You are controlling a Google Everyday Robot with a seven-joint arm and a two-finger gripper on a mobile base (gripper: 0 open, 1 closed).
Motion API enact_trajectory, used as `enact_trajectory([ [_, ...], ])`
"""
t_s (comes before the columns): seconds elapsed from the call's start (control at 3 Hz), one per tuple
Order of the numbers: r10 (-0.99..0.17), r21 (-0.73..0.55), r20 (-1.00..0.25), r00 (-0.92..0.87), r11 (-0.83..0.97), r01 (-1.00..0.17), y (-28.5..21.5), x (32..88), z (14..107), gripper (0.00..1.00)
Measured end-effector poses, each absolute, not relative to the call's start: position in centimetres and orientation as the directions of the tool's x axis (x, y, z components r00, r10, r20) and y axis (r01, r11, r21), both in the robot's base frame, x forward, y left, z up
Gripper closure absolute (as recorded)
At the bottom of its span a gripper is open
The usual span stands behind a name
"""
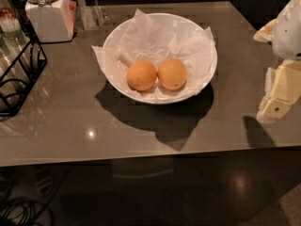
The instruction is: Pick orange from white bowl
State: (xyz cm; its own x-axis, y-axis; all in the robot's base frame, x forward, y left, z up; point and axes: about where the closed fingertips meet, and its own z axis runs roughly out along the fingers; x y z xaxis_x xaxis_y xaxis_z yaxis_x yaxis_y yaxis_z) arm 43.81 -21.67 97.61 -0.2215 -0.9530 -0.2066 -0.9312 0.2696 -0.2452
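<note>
The white bowl (pixel 202 41), lined with crumpled white paper, stands in the middle of the grey table. Two oranges lie side by side in its front half. The orange (pixel 172 74) on the right is slightly paler and has a tiny dark dot near its bottom. The near-identical fruit (pixel 141 76) on the left touches or nearly touches it. My gripper (pixel 275 108) hangs at the right edge of the view, above the table, to the right of the bowl and well apart from it. It holds nothing that I can see.
A white square lidded jar (pixel 47 14) stands at the back left. A black wire rack (pixel 19 74) holding glassware sits at the left edge. The table's front edge (pixel 141 157) runs across the lower view, with dark floor below.
</note>
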Motion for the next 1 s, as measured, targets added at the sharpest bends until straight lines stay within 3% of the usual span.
enact_trajectory([
  [0.67, -0.955, -0.252, -0.23, -0.189, 0.246, -0.936, -20.6, 44.7, 98.1, 0.0],
  [1.0, -0.953, -0.219, -0.285, -0.104, 0.17, -0.961, -16.9, 47.6, 97.9, 0.0],
])
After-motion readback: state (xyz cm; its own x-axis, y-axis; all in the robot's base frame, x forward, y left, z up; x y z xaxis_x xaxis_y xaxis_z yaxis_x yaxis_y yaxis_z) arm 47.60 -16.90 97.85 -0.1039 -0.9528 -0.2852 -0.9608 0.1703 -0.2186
